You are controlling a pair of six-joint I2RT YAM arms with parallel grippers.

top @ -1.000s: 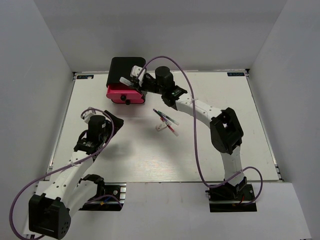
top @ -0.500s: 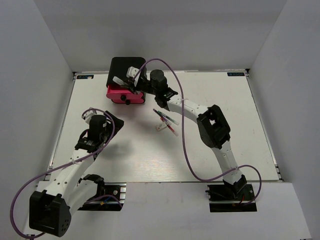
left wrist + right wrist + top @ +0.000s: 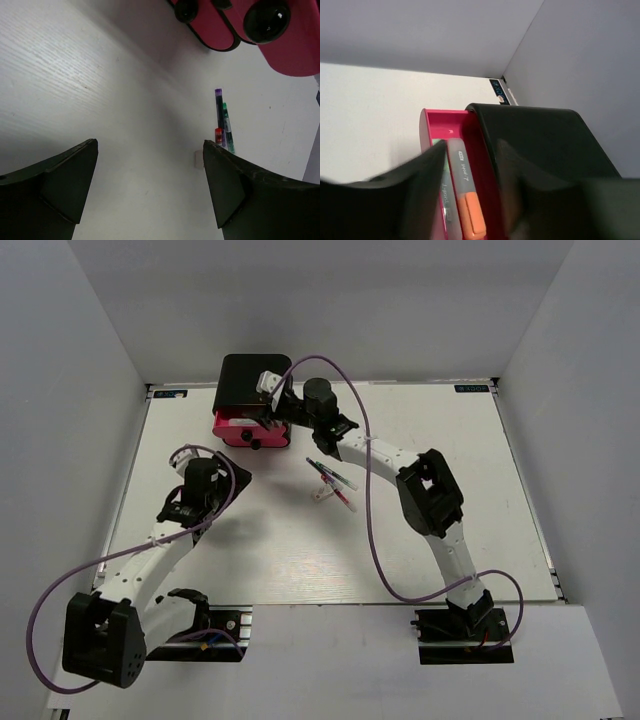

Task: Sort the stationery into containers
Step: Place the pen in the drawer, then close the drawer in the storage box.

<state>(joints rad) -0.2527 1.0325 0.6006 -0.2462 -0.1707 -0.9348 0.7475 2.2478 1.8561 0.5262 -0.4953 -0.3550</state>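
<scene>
Seen from above, the right end effector (image 3: 270,405) hangs over the open pink drawer (image 3: 250,430) of the black cabinet (image 3: 245,378). Its wrist view looks inside the drawer, where the orange-ended marker (image 3: 465,200) lies between 2 parted jaws that grip nothing. The left end effector (image 3: 150,190) is spread wide and empty above the surface (image 3: 75,75). Its camera shows the thin pens' (image 3: 222,125) purple, green and red ends. The small white block (image 3: 198,159) lies just beside them.
</scene>
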